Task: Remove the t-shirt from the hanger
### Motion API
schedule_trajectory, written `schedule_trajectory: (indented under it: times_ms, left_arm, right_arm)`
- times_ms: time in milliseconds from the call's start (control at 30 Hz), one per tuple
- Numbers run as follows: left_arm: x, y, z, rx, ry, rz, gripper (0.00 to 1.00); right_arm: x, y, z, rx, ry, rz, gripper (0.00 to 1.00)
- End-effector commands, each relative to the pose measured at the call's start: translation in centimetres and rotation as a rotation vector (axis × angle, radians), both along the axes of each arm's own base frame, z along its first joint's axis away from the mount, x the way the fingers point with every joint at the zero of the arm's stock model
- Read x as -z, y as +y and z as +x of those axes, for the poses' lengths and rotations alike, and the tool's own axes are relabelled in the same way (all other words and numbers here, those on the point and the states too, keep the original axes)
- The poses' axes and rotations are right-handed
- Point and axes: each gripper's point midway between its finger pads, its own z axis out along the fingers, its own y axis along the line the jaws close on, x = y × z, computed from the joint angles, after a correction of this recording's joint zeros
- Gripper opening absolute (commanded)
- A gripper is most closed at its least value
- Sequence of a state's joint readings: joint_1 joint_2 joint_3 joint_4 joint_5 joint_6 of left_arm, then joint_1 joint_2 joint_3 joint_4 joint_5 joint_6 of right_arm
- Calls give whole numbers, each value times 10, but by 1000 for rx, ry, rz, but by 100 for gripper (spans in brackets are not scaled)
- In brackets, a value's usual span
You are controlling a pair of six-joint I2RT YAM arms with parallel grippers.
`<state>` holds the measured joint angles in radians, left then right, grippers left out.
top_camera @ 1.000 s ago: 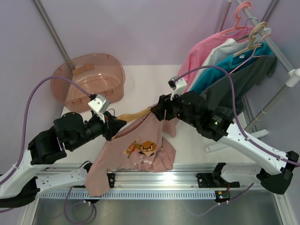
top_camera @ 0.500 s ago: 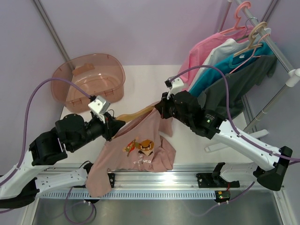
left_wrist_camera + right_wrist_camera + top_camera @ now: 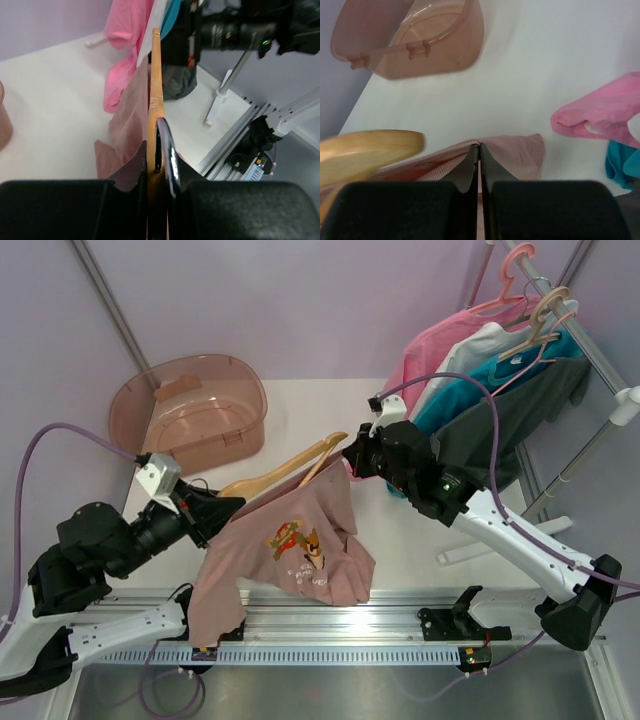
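Note:
The wooden hanger [image 3: 290, 466] slants up to the right above the table, and its bare right arm sticks out of the shirt. My left gripper [image 3: 222, 508] is shut on its middle, by the metal hook. In the left wrist view the hanger [image 3: 154, 90] runs edge-on between the jaws of the left gripper [image 3: 156, 155]. The mauve t-shirt [image 3: 295, 550] with its cartoon print hangs below the hanger, down over the front rail. My right gripper [image 3: 350, 462] is shut on its upper right edge. In the right wrist view the right gripper [image 3: 479, 146] pinches the ribbed collar of the t-shirt [image 3: 517, 155], with the hanger [image 3: 367, 152] tip to the left.
A translucent brown basket [image 3: 190, 415] stands at the back left of the white table [image 3: 300, 410]. A clothes rack [image 3: 560, 330] at the right carries pink, white, teal and dark grey garments on hangers. A metal rail [image 3: 330, 625] runs along the front edge.
My right gripper has shut on the shirt's collar and moved back and to the right. The left arm has pulled left, and the hanger's right arm has slid out of the shirt.

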<state>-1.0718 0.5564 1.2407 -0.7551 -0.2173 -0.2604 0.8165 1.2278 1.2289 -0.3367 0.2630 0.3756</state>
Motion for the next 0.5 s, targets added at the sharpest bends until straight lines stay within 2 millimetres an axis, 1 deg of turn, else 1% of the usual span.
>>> schedule_trajectory:
  times_ms: [0,33,67,100,167,200,267,333,367,400,433,467]
  left_arm:
    - [-62,7,-30,135,-133,-224,0]
    - [-60,3,-35,168,-130,-218,0]
    - [-59,-1,-35,179,-127,-212,0]
    - [-58,-2,-36,186,-123,-211,0]
    - [-57,-3,-36,187,-128,-218,0]
    - [-61,-1,-36,183,-140,-236,0]
    - [-65,5,-34,160,-150,-255,0]
    - [-72,10,-30,123,-169,-285,0]
    - [-78,11,-27,109,-191,-323,0]
    - [-86,18,-29,96,-218,-369,0]
    - [-90,21,-28,81,-237,-404,0]
    - [-96,23,-27,76,-260,-444,0]
  right_arm:
    - [17,-20,25,67,7,-44,0]
    - [18,-16,26,50,11,-48,0]
    - [17,-14,27,43,8,-43,0]
    - [11,-12,27,35,0,-37,0]
    - [11,-10,27,27,6,-38,0]
    - [14,-6,25,9,16,-33,0]
    - [17,-6,23,7,23,-14,0]
    - [14,-7,19,4,16,12,0]
    - [21,-4,12,-23,42,34,0]
    - [18,0,4,-58,44,75,0]
    - [9,12,-1,-115,20,143,0]
    - [21,20,-10,-164,58,175,0]
